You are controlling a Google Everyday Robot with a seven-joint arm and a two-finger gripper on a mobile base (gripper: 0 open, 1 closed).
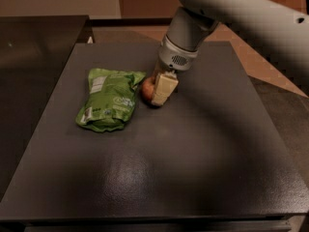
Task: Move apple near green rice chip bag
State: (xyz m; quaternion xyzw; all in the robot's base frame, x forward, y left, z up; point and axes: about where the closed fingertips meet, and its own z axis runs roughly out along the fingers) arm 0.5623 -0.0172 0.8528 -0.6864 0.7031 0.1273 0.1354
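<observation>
Because the apple (147, 88) rests low on the bench (193, 168) with the hand (161, 88) right against its right side, what matters for the coming move is where the bag (108, 99) lies from them: to the left, just beside the apple. The red fruit shows only on the side facing the bag, and the hand's pale pad covers the rest. Whether the hand clamps the apple or merely stands about it, I cannot tell. The bag lies flat, its long axis running from its far right corner towards the near left. The apple sits by that far right corner, so close that I cannot say whether they touch. The arm (241, 8) comes down from the upper right, away from the bag. By my judgement the apple is already near enough, and only lifting clear remains.
</observation>
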